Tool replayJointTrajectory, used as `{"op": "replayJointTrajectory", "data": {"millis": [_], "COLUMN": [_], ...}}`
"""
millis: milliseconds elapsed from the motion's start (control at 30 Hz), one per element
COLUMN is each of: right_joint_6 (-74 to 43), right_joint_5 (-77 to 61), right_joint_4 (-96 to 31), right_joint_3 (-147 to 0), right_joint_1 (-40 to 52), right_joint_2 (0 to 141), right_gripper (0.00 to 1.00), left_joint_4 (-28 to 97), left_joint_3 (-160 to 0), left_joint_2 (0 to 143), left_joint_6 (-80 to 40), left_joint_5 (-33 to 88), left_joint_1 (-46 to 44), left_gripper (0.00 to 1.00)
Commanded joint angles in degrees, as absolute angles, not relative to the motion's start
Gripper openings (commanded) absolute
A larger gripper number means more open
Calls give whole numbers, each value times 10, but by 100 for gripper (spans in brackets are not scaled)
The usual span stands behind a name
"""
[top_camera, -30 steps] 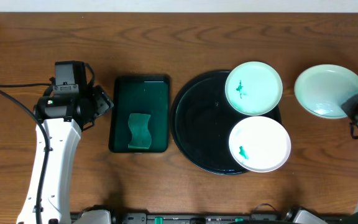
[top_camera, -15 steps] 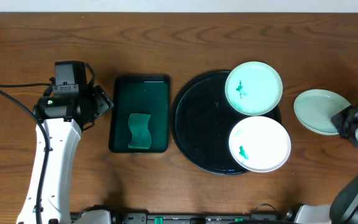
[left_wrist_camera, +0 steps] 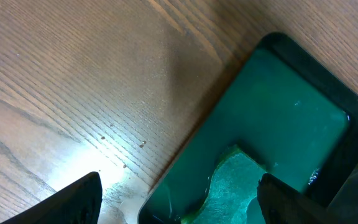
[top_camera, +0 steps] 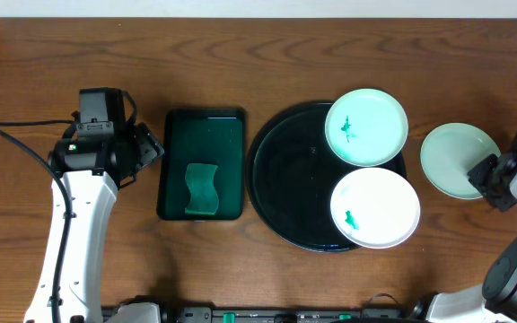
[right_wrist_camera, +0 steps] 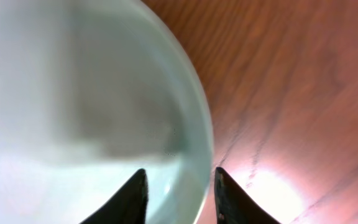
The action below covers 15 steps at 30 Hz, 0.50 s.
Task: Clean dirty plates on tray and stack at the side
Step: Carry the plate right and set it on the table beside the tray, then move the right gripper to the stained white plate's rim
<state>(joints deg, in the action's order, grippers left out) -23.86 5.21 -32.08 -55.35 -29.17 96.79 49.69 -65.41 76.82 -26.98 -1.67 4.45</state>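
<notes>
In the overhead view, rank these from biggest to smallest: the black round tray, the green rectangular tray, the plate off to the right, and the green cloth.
1. black round tray
2. green rectangular tray
3. plate on the right, possibly tilted, so its size is less sure
4. green cloth

Overhead: bright, even, sharp, with soft shadows.
Left wrist: white glare on the table [left_wrist_camera: 114, 180].
Right wrist: plate [right_wrist_camera: 73, 81] blurred — glare beside it.

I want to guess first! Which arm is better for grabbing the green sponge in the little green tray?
Left, likely. The left claw is open, just beside the green tray, with the green sponge in its camera view. The right claw is at the far side, opening at a plate's rim.
</notes>
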Motion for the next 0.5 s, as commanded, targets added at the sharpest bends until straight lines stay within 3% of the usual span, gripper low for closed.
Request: {"op": "replayJointTrajectory", "data": {"millis": [0, 167, 467], "right_joint_6": [-204, -162, -103], "right_joint_5": [-3, -38, -70], "right_joint_4": [-342, -397, -499], "right_joint_3": [-588, -640, -655], "right_joint_1": [-286, -247, -101], "right_joint_2": [957, 926, 881], "right_gripper": [40, 48, 51], "left_joint_4": [499, 499, 499], "left_joint_3": [-659, -659, -659], "left_joint_2": [767, 767, 767], "left_joint_6": [-268, -268, -268], "left_joint_5": [-20, -20, -20], "left_joint_1": [47, 47, 47], "left_gripper": [80, 80, 80]}}
